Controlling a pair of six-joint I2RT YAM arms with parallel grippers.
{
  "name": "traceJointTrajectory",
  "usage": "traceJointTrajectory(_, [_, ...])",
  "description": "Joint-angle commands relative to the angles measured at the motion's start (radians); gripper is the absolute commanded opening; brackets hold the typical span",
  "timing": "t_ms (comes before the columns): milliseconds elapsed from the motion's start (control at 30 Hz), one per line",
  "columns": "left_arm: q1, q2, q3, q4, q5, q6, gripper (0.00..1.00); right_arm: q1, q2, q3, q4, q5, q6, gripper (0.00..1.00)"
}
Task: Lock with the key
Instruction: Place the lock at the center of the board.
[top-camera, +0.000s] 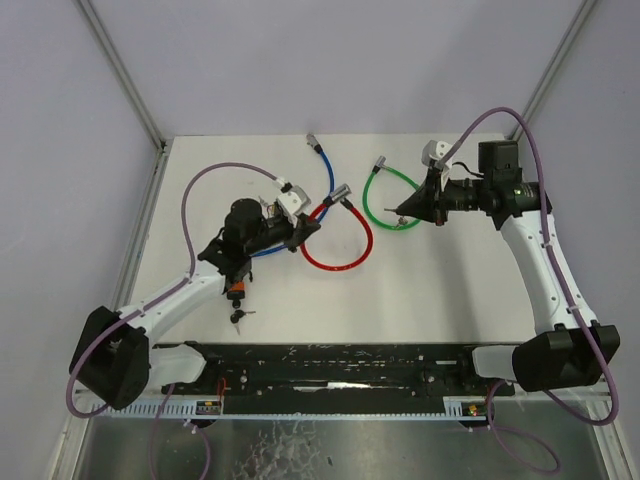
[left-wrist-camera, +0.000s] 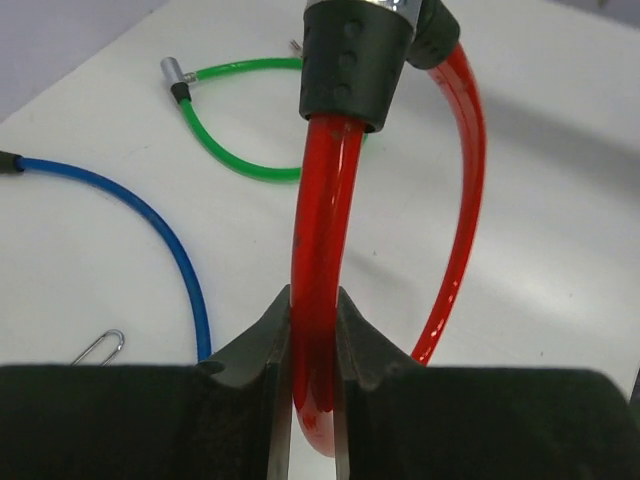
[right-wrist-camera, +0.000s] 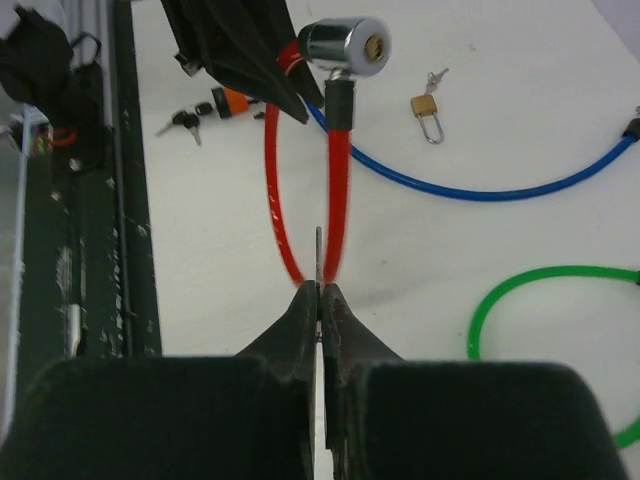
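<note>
A red cable lock (top-camera: 345, 255) hangs looped above the white table, its silver lock head (right-wrist-camera: 347, 45) raised with the keyhole (right-wrist-camera: 375, 45) facing the right wrist camera. My left gripper (left-wrist-camera: 313, 300) is shut on the red cable (left-wrist-camera: 318, 250) just below the head's black sleeve (left-wrist-camera: 355, 60). In the top view, that left gripper (top-camera: 303, 228) sits at the loop's left side. My right gripper (right-wrist-camera: 319, 290) is shut on a thin key (right-wrist-camera: 319, 255), blade edge-on and pointing toward the lock head. The right gripper (top-camera: 403, 212) is a short way to the right of the red loop, apart from it.
A blue cable lock (top-camera: 325, 170) lies behind the red one and a green cable lock (top-camera: 383, 195) under the right gripper. A small brass padlock (right-wrist-camera: 428, 105) and a key bunch with an orange tag (top-camera: 237, 295) rest on the table. A black rail (top-camera: 330, 365) runs along the near edge.
</note>
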Motion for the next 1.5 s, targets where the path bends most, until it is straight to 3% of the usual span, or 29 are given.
traceJointTrajectory(0, [0.059, 0.029, 0.006, 0.277, 0.067, -0.326, 0.0, -0.004, -0.058, -0.113, 0.492, -0.119, 0.633, 0.0])
traceJointTrajectory(67, [0.085, 0.072, 0.011, 0.322, 0.076, -0.446, 0.0, -0.004, -0.065, -0.155, 0.592, -0.119, 0.762, 0.0])
traceJointTrajectory(233, [0.136, 0.188, 0.047, 0.382, 0.097, -0.721, 0.0, -0.005, -0.112, -0.287, 0.75, -0.049, 0.872, 0.0])
traceJointTrajectory(400, [0.125, 0.344, 0.106, 0.44, 0.145, -0.892, 0.0, -0.077, -0.111, -0.289, 0.677, -0.017, 0.766, 0.0])
traceJointTrajectory(567, [0.013, 0.472, 0.149, 0.535, 0.082, -0.964, 0.0, -0.163, -0.098, -0.222, 0.475, 0.063, 0.553, 0.0])
traceJointTrajectory(733, [-0.144, 0.685, 0.288, 0.646, 0.037, -1.048, 0.0, -0.269, -0.116, -0.232, 0.46, 0.251, 0.464, 0.01])
traceJointTrajectory(900, [-0.245, 0.917, 0.513, 0.679, -0.043, -1.128, 0.0, -0.377, -0.117, -0.254, 0.476, 0.309, 0.449, 0.02])
traceJointTrajectory(1033, [-0.293, 1.118, 0.749, 0.597, -0.093, -1.243, 0.0, -0.417, -0.11, -0.26, 0.477, 0.37, 0.428, 0.02])
traceJointTrajectory(1233, [-0.36, 1.348, 1.148, 0.237, -0.23, -1.276, 0.0, -0.46, -0.057, -0.257, 0.467, 0.415, 0.413, 0.03])
traceJointTrajectory(1400, [-0.367, 1.448, 1.296, 0.116, -0.285, -1.261, 0.03, -0.473, -0.025, -0.248, 0.455, 0.427, 0.402, 0.03])
traceJointTrajectory(1467, [-0.368, 1.457, 1.321, 0.087, -0.295, -1.226, 0.13, -0.476, -0.015, -0.249, 0.453, 0.427, 0.4, 0.03])
